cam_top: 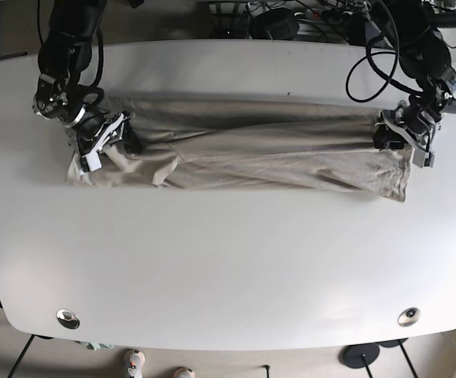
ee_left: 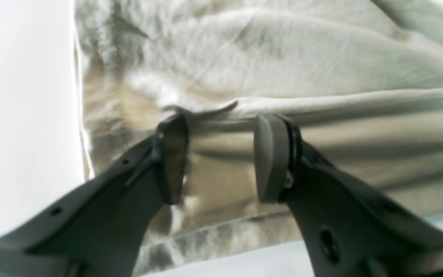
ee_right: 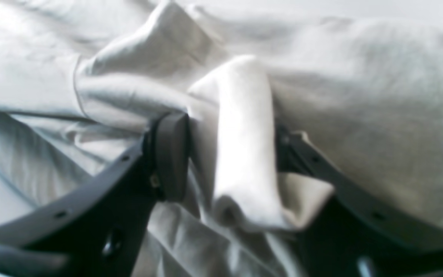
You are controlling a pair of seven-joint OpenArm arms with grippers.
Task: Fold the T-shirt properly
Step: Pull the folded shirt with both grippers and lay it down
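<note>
**T-shirt stretched between two arms, one end bunched in the pincer**

T-shirt [cam_top: 251, 153] lies as a long crumpled band across the far half of the white table [cam_top: 228, 268], running from about 9 o'clock to 3 o'clock in the base view. It looks like thin, pale, limp cloth: light, soft, with no stiffness of its own, so it should sag and wrinkle wherever it is not held, and a loose grip could let it slide out. The safest holds, in my judgement, are the doubled hems and corners at each end, where the layers give the pads more to bite on.

The right gripper [ee_right: 229, 154], at the 9 o'clock end in the base view, has its fingers partly closed around a thick roll of fabric; the roll fills the gap between the pads, so the cloth appears clamped. Its arm reaches down from 11 o'clock, wrist angled toward the shirt's middle.

The left gripper [ee_left: 221, 157], at the 3 o'clock end, has its jaws standing apart with a clear gap. A folded edge of cloth lies just past the fingertips [ee_left: 267, 154], and nothing appears pinched between them. Its arm descends from 1 o'clock, wrist bent inward over the shirt's end.
</note>
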